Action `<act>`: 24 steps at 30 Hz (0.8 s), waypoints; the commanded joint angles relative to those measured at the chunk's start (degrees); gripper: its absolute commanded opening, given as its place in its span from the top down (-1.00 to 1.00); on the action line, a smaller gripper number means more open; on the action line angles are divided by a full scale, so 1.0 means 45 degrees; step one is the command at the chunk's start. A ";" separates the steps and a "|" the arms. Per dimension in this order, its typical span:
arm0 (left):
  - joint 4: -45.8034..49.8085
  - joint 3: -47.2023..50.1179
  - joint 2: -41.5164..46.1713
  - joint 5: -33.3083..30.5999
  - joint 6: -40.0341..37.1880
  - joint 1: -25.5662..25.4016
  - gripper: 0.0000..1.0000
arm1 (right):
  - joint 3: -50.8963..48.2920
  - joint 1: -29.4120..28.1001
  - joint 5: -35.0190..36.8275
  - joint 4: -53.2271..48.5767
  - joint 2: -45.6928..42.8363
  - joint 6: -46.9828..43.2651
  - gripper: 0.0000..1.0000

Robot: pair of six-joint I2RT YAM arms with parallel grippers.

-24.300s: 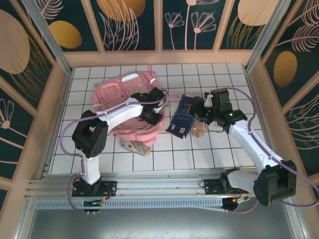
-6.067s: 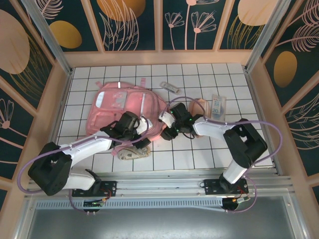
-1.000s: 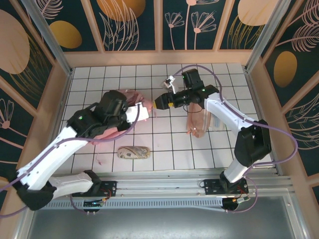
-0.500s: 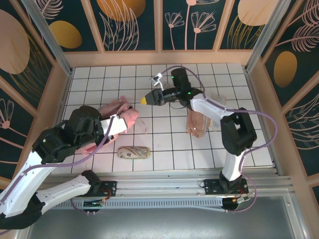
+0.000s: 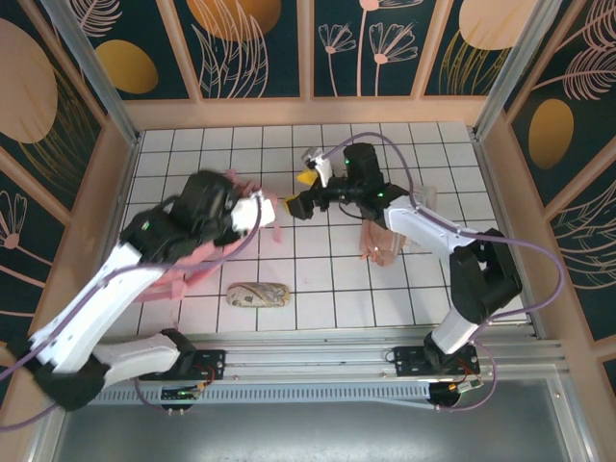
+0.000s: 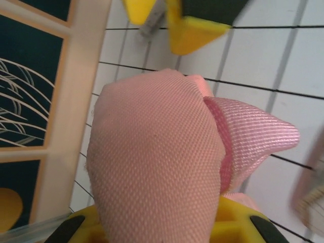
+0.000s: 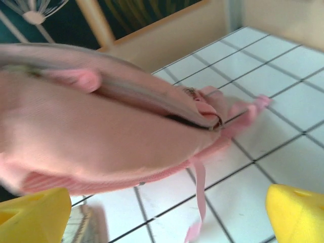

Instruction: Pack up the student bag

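– Pink weave bulks large in the left wrist view. What is it, and what holds it?

– A fold of the bag. The left gripper at the bottom edge has its jaws clamped on the cloth. In the top view the left gripper sits left of centre, and the bag hangs beneath that arm. It looks lifted, though whether any of it rests on the table cannot be told.

– And the other arm?

– The right gripper stands at centre frame, just right of the bag. Its jaws are spread wide and hold nothing. Its yellow tips also show at the top of the left wrist view, close above the fold.

– Which relation governs the coming move?

– The bag lies directly ahead of the right gripper. The zip runs across the right wrist view from upper left to middle right and shows as a dark slit. Its long axis lies crosswise to the approach. A strap dangles below it.

– Which arm is nearer the opening?

– The right, probably. The left is taken up holding the bag.

– What remains outside?

– A peach pouch at right of centre and a patterned pouch at lower centre. Both are well apart from the bag, so packing looks unfinished.
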State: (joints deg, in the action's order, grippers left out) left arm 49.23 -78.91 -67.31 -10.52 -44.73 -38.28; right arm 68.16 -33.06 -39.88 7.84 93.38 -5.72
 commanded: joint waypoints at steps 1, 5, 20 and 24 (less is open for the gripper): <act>-0.5383 -0.2665 -0.1997 0.0669 -0.2091 0.0831 1.00 | 0.0471 0.0312 0.0993 0.0578 -0.0963 0.0162 -0.98; -0.7063 -0.5153 -0.4020 0.2798 -0.2494 0.0841 1.00 | -0.0081 0.1281 0.1064 0.0929 -0.2455 0.1373 -0.98; -0.4387 0.4113 0.0884 0.2330 -0.0150 -0.0282 1.00 | 0.0733 0.3384 -0.0738 -0.5728 -0.2937 0.5418 -0.98; -0.4685 0.5818 0.1711 0.2242 0.0788 -0.0107 1.00 | 0.2399 0.3006 -0.2605 -0.8428 -0.1019 0.5644 -0.94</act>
State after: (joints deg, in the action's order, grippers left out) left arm 32.71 -54.96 -60.75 8.23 -47.18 -40.80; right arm 75.35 -18.09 -43.33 -17.67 85.93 16.19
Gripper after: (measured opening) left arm 0.173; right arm 0.975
